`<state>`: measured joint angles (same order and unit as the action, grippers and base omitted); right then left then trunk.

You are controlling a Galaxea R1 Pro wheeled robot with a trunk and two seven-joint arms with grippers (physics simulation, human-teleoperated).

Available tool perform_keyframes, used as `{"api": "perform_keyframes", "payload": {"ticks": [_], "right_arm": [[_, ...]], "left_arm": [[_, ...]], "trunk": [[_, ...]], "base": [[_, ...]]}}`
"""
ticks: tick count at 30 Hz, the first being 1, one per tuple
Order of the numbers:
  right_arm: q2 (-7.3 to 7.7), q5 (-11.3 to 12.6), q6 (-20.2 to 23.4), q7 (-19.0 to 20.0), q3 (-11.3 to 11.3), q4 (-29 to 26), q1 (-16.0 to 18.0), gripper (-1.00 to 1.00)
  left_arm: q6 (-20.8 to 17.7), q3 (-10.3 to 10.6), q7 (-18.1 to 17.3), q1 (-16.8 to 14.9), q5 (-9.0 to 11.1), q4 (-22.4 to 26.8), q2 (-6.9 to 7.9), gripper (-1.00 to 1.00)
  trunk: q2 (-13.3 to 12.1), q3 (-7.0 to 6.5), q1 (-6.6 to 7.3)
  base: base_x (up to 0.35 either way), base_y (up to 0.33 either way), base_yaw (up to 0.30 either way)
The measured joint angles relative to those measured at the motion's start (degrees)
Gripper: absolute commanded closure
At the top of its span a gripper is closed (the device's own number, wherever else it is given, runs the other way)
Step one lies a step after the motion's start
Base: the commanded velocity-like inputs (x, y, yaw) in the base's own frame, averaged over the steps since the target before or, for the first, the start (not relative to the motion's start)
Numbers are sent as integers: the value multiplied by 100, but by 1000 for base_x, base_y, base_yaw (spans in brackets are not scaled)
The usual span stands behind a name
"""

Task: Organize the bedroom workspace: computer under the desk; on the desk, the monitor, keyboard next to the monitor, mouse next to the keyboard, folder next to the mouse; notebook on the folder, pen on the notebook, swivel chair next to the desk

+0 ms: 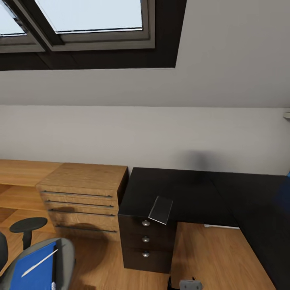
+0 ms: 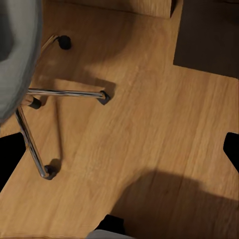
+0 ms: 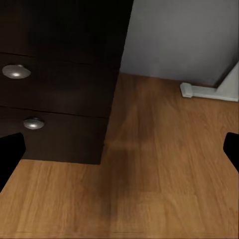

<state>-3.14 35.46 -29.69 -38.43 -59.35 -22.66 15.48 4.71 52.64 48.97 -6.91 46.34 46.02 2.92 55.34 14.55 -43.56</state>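
Black desk point(image 1: 193, 189), three silver knobs point(image 1: 146, 222)

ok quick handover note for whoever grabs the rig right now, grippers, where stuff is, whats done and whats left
Left gripper and right gripper: both open, empty, low over the wood floor.
Flat bright blue folder lies on the grey swivel chair at lower left, thin white pen on top of it.
Thin grey notebook sits on the glossy black L-shaped desk, overhanging the edge above the black drawer unit.
Done: nothing confirmed.
Left: folder to desk, notebook on folder, pen on notebook, chair beside desk; check monitor, keyboard, mouse, computer.
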Motion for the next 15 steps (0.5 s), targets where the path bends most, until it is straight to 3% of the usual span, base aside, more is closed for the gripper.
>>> {"api": "perform_keyframes", "payload": {"ticks": [4, 15], "right_arm": [[-148, 3, -321, -3, 0, 233, 1, -100], [-175, 11, -364, 0, 0, 266, 1, -100]], "left_arm": [[0, -6, 3, 0, 18, -1, -3, -100], [2, -13, 4, 0, 26, -1, 0, -100]], "trunk": [[0, 17, 0], [0, 69, 0]], "base": [[0, 0, 247], [0, 0, 245]]}}
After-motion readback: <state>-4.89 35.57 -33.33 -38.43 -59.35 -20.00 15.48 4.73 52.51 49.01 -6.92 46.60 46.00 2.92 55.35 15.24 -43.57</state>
